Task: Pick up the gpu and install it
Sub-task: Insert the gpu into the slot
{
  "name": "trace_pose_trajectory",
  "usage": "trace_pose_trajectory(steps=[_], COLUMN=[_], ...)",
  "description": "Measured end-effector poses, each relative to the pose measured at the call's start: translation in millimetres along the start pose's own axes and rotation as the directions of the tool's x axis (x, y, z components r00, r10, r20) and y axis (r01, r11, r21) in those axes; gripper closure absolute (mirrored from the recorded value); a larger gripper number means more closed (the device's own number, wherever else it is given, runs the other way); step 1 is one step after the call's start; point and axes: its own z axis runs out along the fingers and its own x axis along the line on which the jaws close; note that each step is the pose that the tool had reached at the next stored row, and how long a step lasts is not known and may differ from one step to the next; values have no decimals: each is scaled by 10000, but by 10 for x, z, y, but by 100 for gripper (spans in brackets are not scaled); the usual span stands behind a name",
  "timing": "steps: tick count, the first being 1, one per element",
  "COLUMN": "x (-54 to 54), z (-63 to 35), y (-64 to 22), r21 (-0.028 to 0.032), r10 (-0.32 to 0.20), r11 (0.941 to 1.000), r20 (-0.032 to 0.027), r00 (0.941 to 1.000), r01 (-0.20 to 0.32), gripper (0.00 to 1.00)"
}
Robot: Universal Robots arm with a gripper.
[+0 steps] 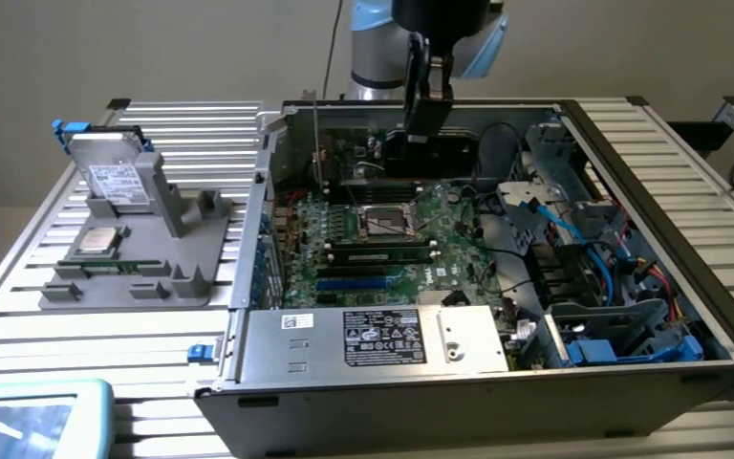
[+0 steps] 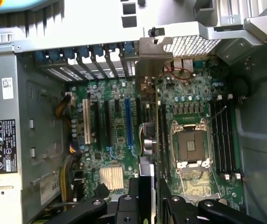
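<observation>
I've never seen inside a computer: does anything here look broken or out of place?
Nothing looks broken or spilled. The one loose part is the gpu: the gripper holds it on edge above the motherboard, not in a slot. The processor socket sits empty.

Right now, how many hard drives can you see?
1: the hard drive is propped in the gray holder, at the exterior view's left of the open computer case. More may be hidden inside the case.

Upper centre of your frame, gripper (image 1: 427, 88) clamped on the gpu (image 1: 420, 117), card upright above the motherboard (image 1: 341, 225), open computer case (image 1: 673, 191) across centre and right, power supply (image 1: 380, 337) lower centre, grey fixture (image 1: 125, 287) at left carrying the hard drive (image 1: 115, 180), slatted table (image 1: 35, 316) beneath.
</observation>
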Motion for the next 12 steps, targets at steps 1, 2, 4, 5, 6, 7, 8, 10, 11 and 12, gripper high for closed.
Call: trace_pose_trajectory(steps=[1,2,4,5,6,7,8,10,11,12], x=[1,2,11,18,25,30,34,48,57,63], z=[14,30,63,73,83,93,106,133,142,150], y=[1,2,11,19,26,33,42,56,60,65], r21=[1,1,2,2,2,2,2,3,2,2], r10=[0,0,-2,-3,-3,-6,-9,-19,-27,-33], r11=[10000,10000,10000,10000,10000,10000,10000,10000,10000,10000], r20=[-11,-17,-20,-20,-22,-23,-26,-26,-29,-29], r00=[10000,10000,10000,10000,10000,10000,10000,10000,10000,10000], r01=[0,0,2,3,3,6,9,19,27,33], gripper=[73,73,73,73,73,73,73,73,73,73])
